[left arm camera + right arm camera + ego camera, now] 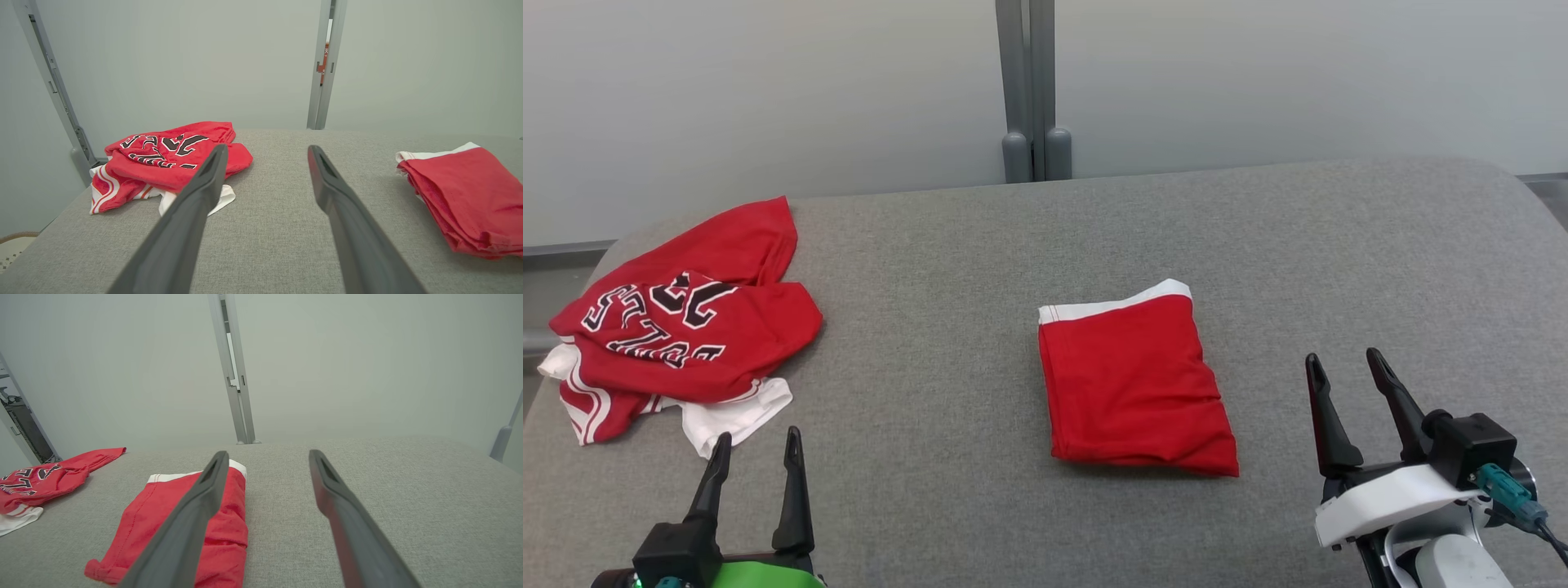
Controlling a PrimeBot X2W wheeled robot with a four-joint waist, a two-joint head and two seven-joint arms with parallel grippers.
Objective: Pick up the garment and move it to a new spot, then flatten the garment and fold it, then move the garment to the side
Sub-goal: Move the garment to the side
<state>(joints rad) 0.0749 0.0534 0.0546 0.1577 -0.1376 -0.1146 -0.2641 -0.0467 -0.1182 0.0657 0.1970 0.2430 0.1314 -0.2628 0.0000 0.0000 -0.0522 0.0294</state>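
Nearest me, at 7 o'clock in the head view, my left hand sits low over the grey fabric-covered desk with its two dark fingers spread wide and nothing between them. At 5 o'clock my right hand is the same: fingers fully apart, holding nothing, tips pointing up the desk.

Between the two hands and a little farther out, roughly at the centre of the desk, lies the folded red garment. It is a flat, neat rectangle with its white band along the far edge. It touches neither hand. In the right wrist view it sits at about 8 o'clock, behind that hand's left finger.

Farther left, at about 9 o'clock, a crumpled red jersey with black-and-white lettering is heaped near the desk's left edge, white trim showing beneath it. It is well apart from the folded piece.

At 12 o'clock, beyond the desk's far edge, a grey post stands against the pale wall.
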